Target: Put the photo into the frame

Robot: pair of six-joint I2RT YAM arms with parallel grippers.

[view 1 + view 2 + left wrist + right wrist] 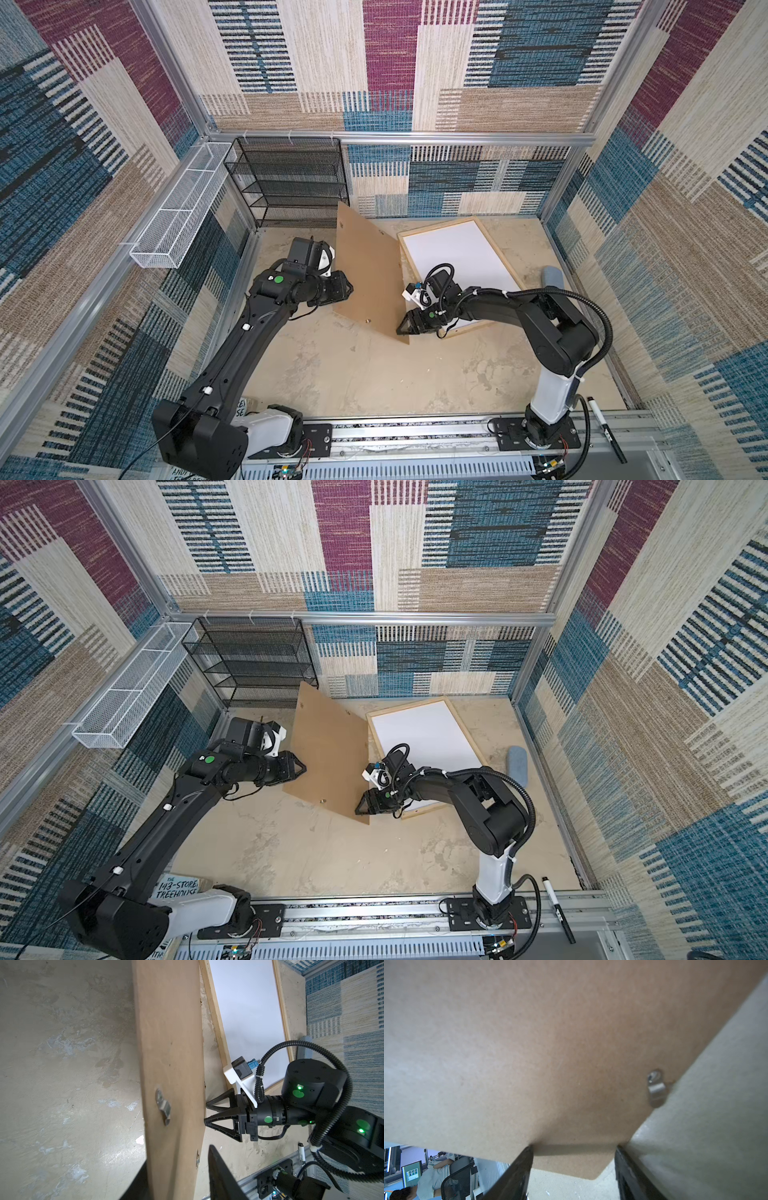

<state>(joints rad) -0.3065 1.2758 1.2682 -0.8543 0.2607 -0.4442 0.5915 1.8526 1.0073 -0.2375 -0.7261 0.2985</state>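
Observation:
The frame (436,227) (407,707) (216,1022) lies flat at the back right. A plain white sheet fills it: the photo (457,257) (424,737) (249,1012), white back up. A brown backing board (370,266) (328,746) (172,1043) (529,1043) stands tilted on its lower edge between my arms, left of the frame. My left gripper (349,286) (302,766) (178,1159) straddles the board's left edge, open, with a gap at one finger. My right gripper (402,328) (359,808) (205,1113) (574,1147) is open, both tips against the board's face near its lower corner.
A black mesh rack (291,178) stands at the back left, with a white wire basket (183,208) on the left wall. A grey pad (555,276) lies right of the frame. A marker (602,428) and a book (178,889) sit by the front rail. The board carries a metal clip (163,1107) (656,1088).

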